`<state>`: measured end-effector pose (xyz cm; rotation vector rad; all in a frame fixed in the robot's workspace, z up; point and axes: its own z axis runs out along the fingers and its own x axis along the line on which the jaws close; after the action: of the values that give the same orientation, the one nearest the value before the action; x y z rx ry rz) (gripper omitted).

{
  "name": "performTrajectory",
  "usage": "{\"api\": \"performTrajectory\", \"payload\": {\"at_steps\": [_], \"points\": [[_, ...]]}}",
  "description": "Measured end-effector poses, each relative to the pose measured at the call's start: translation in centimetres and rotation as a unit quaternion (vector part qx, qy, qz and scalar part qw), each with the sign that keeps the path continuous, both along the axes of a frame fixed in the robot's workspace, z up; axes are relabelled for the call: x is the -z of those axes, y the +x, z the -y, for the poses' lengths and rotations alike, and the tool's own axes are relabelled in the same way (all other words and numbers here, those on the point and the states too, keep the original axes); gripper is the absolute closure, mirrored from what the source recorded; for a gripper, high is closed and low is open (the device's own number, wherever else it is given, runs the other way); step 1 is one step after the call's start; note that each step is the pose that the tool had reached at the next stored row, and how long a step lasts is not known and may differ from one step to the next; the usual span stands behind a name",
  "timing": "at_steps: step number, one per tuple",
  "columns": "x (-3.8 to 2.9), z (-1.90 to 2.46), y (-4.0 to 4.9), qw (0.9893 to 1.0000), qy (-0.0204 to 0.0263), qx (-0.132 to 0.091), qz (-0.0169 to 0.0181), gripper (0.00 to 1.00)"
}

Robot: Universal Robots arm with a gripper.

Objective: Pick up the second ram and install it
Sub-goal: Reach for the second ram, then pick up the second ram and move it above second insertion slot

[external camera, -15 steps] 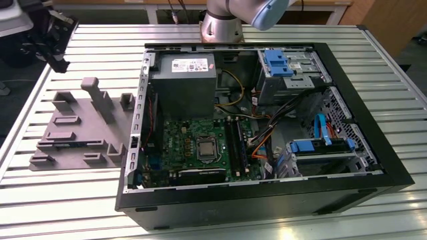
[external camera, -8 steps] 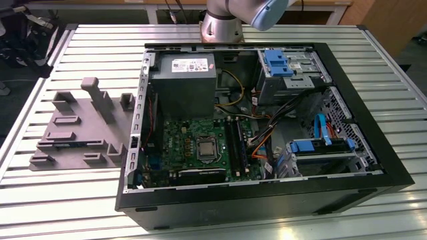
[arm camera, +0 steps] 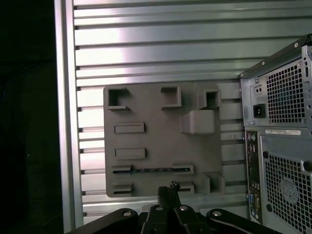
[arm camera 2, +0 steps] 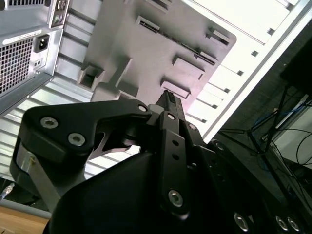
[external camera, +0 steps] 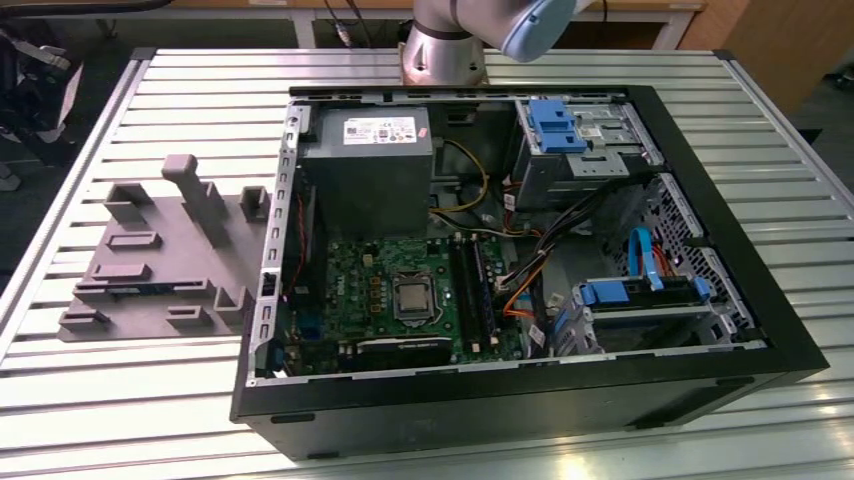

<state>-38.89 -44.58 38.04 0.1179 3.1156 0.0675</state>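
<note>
Jaws are seen closed together in both wrist views, with nothing clamped between them. The gripper [arm camera: 168, 189] is held over the grey fixture block [arm camera: 146, 112], by the row of recesses just beside the long slot.

Labels: a white label [external camera: 378, 131] is noted on the grey power supply [external camera: 363, 170], and a white sticker [arm camera: 282, 132] on the rear panel of the computer case [external camera: 534, 400]. The print on both is too small to be read. No label can be made out on the stick.

The second ram [arm camera: 153, 170] is found standing on edge in the fixture's long slot, shown as a thin dark strip. In the exterior view it [external camera: 144, 291] is marked by a faint blue tint. Its long axis is laid along the slats of the slatted table [external camera: 200, 90], with one end pointed toward the case.

Surroundings: the case is laid open on the table, just beside the fixture on the exterior view's right. The motherboard [external camera: 387, 290] and the black memory slots [external camera: 470, 285] are seen inside, with blue drive cages [external camera: 554, 125] and orange, yellow and blue cables [external camera: 647, 255] close by. The fixture is separated from the slots by the case's side wall [external camera: 278, 230]. Upright posts [external camera: 200, 200] are noted on the far part of the fixture, well apart from the ram. Part of the arm [external camera: 461, 40] is seen behind the case.
</note>
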Motion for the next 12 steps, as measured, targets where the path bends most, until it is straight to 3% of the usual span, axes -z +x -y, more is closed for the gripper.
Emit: {"api": "performTrajectory", "payload": {"at_steps": [12], "points": [[0.02,0.07,-0.36,1.0000,0.0000,0.000,-0.0004,0.89]]}}
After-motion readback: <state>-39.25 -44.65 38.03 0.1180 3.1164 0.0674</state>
